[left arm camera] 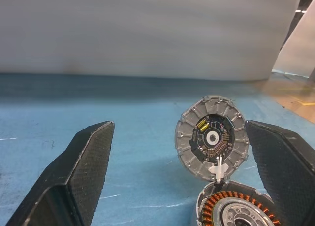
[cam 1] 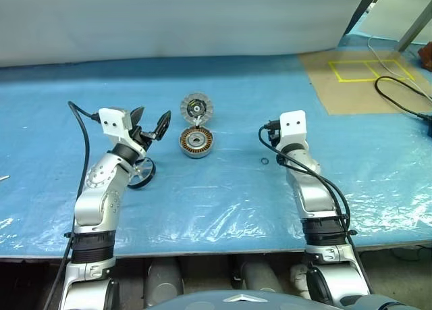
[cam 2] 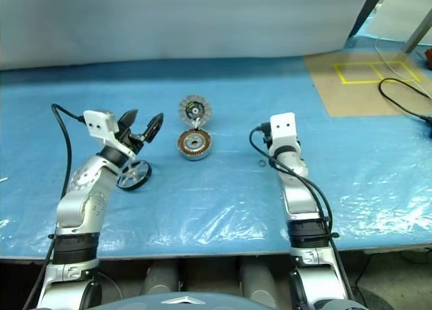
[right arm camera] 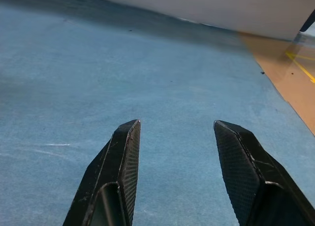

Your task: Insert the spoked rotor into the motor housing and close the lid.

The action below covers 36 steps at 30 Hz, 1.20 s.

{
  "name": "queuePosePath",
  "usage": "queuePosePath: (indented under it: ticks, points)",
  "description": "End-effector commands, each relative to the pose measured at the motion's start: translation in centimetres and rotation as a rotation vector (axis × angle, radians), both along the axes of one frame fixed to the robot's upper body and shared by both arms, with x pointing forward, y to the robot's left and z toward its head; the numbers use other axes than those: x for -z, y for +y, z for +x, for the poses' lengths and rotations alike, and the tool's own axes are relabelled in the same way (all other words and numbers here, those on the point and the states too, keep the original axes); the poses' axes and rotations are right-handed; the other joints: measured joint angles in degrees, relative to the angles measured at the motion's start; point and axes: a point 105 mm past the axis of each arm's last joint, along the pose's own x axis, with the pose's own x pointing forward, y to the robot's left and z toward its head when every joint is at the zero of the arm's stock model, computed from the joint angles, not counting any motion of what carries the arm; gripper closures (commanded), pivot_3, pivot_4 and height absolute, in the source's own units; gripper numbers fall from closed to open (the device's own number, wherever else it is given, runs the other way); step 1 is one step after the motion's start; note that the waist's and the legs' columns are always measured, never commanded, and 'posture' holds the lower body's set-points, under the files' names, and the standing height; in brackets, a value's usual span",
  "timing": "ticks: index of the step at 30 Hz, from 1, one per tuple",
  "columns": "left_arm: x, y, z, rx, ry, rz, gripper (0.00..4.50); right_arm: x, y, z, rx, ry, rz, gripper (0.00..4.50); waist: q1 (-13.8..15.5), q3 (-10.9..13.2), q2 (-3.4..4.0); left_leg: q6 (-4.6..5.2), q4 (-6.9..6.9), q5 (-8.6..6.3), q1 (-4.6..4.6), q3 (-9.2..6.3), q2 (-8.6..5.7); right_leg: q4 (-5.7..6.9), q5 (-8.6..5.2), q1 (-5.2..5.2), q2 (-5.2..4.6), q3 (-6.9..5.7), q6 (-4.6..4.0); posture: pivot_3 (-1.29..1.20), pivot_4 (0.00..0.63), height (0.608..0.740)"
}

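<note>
Rotor lay on tabletop just near of left gripper, nearer arm | housing right, lid raised | both grippers apart, empty; right gripper only partly apart.

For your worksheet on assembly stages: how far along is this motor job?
Done: nothing visible beyond the lid standing open on the motor housing, windings exposed. In hand: nothing; the left claw and right claw are open and empty. Left: seat the spoked rotor, lying beside the left arm, then close the lid.
</note>
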Motion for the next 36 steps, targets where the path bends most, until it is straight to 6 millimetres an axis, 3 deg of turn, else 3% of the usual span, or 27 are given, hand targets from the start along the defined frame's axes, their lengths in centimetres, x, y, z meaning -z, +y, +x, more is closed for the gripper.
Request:
queuePosePath:
  ticks: [1,14,20,23,30,36]
  points:
    - [-0.8,-0.7,-0.2,0.053,-0.023,0.003,0.01,-2.0,0.7,0.2,-0.026,-0.073,0.008,2.04,0.1,0.0,0.00,0.00,0.00,0.00,-0.01,0.00,0.00,0.00,0.00,0.00,0.00,-0.01,0.00,0.00,0.150,0.740]
    - [0.6,-0.2,-0.6,0.178,0.030,0.040,0.01,-2.8,0.5,-0.2,-0.120,-0.070,-0.028,2.04,0.1,0.0,0.00,0.00,-0.01,0.00,0.00,0.00,0.00,0.00,0.00,0.00,0.00,-0.01,0.00,0.00,0.150,0.740]
    - [-1.2,-0.2,-1.1,0.425,0.027,0.135,0.01,-5.9,3.5,0.4,-0.427,-0.073,-0.052,2.04,0.0,0.0,0.05,-0.02,0.00,0.02,0.07,0.00,0.00,0.09,0.00,-0.01,0.00,-0.01,-0.03,0.00,0.150,0.740]
    - [-2.0,-0.7,-1.5,0.584,0.047,0.217,0.01,-7.2,6.4,0.1,-0.686,-0.043,-0.122,2.04,0.1,0.0,0.05,-0.02,0.00,0.04,0.16,0.01,0.01,0.14,-0.03,0.03,0.00,-0.01,-0.12,0.00,0.150,0.740]
    - [-1.6,-1.4,-2.5,0.843,0.127,0.389,0.01,-8.6,11.0,-1.7,-1.139,0.037,-0.335,2.04,0.1,0.0,0.05,0.00,-0.15,0.06,0.09,0.00,0.14,0.16,-0.14,0.04,-0.06,-0.45,-0.38,0.00,0.150,0.740]
    - [-1.2,-2.2,-3.0,0.872,0.131,0.396,0.01,-8.6,13.6,-2.4,-1.344,0.131,-0.442,2.04,0.3,0.0,0.06,-0.01,-0.17,0.05,0.06,-0.15,0.29,0.48,-0.34,0.04,-0.05,-0.79,-0.73,0.00,0.150,0.740]
